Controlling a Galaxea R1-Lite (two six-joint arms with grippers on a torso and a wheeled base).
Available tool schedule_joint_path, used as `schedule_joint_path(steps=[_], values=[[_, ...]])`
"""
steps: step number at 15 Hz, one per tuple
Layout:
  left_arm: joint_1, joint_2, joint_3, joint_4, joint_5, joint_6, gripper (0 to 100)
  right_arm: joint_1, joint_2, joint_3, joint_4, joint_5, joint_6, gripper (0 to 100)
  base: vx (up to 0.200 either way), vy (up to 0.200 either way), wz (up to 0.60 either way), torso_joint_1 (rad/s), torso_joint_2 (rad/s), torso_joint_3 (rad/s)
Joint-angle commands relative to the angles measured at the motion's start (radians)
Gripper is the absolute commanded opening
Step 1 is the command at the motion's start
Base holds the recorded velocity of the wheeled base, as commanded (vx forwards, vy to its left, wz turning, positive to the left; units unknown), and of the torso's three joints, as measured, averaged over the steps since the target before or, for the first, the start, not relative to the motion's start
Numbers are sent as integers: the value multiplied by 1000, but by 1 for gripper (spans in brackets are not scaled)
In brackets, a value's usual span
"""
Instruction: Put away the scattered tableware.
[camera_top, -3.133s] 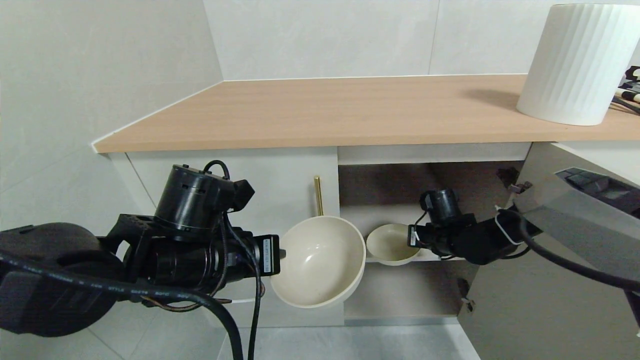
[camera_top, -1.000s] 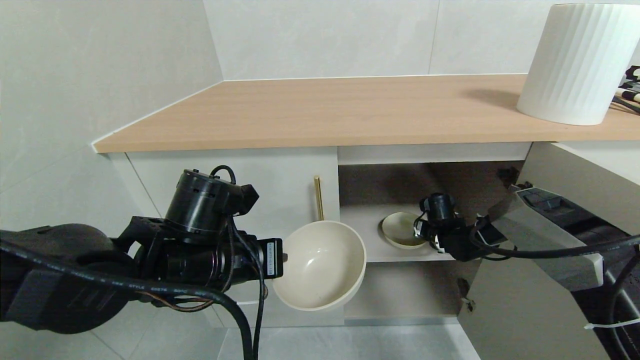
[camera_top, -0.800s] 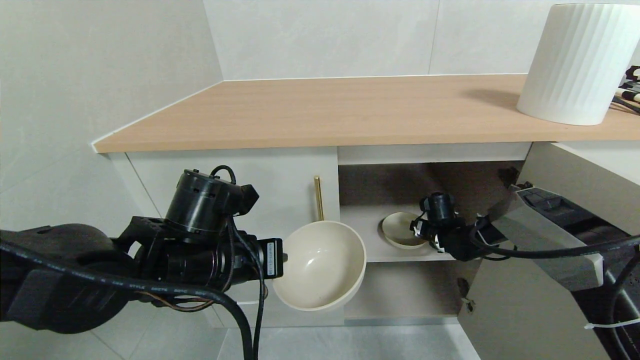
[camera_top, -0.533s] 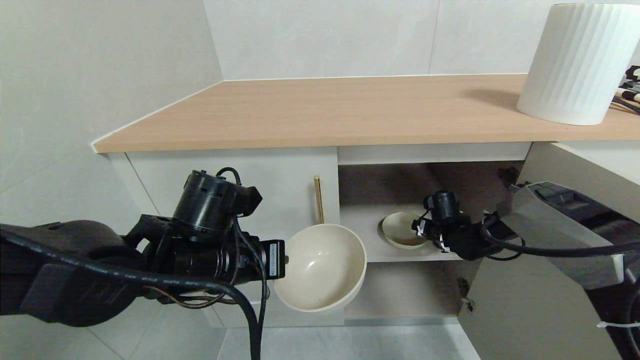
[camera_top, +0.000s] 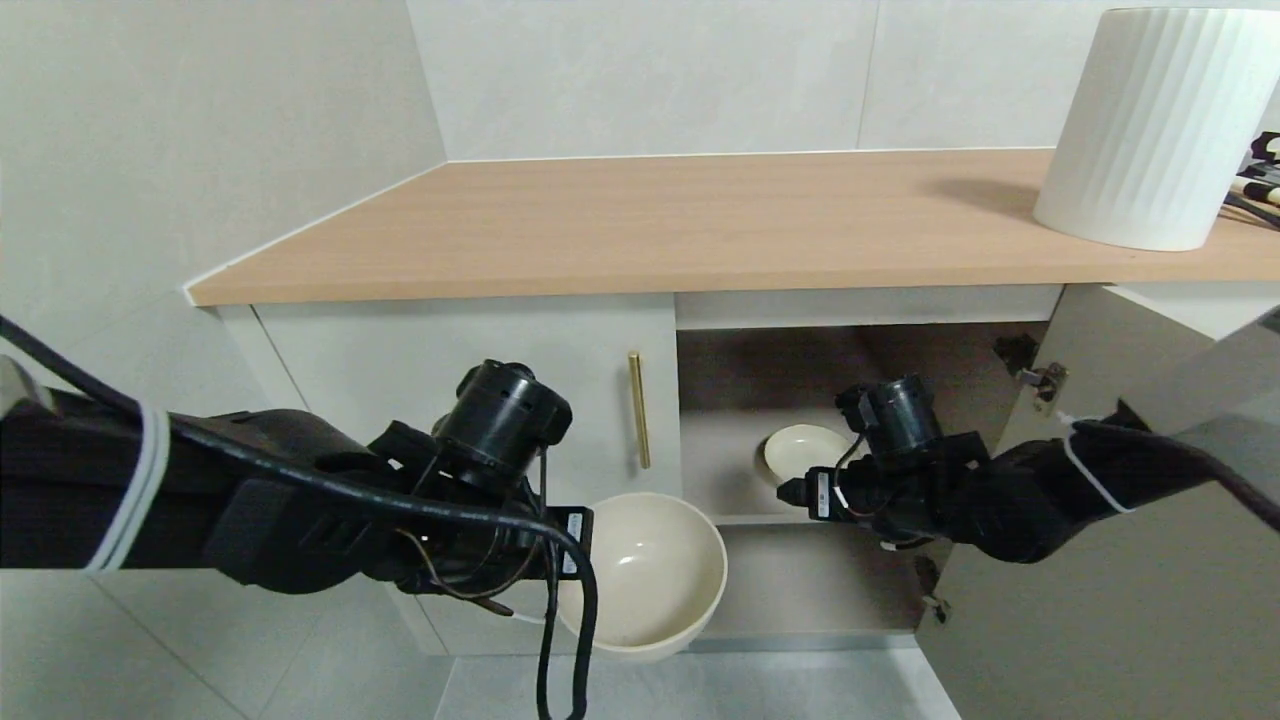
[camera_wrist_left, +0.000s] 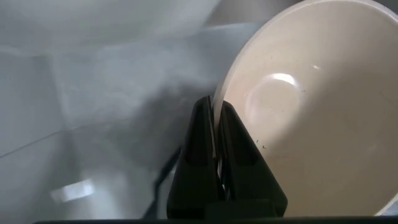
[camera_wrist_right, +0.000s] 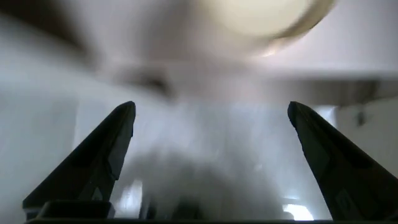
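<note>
A large cream bowl hangs low in front of the cabinet, its rim pinched by my shut left gripper. The left wrist view shows that gripper with the two fingers clamped on the large bowl's edge. A small cream bowl rests on the cabinet shelf. My right gripper sits just outside the shelf's front edge, open and holding nothing. In the right wrist view the right gripper has its fingers spread wide below the small bowl.
The cabinet's right door stands open beside my right arm. The left door is shut, with a gold handle. On the wooden countertop stands a white ribbed cylinder. Grey floor tiles lie below.
My right gripper set the small bowl on the shelf, let go and drew back out of the cabinet. My left arm sank lower with the large bowl.
</note>
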Motion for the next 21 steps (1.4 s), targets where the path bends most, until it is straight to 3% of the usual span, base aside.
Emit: schedule_joint_path(steps=[1,2,4,10,21], values=[[-21,73,0,1,33,0,0,74,-187,52,90,61,-9,100,0,0,0,0,0,0],[-36,94,0,1,62,0,0,111,-248,51,192,113,-11,100,0,0,0,0,0,0],[-55,103,4,1,67,0,0,162,-302,52,285,190,-12,100,0,0,0,0,0,0],[-95,94,10,1,87,-2,0,246,-254,62,310,196,-14,100,0,0,0,0,0,0],[-164,19,38,3,98,0,0,260,-130,35,294,187,-3,100,0,0,0,0,0,0]])
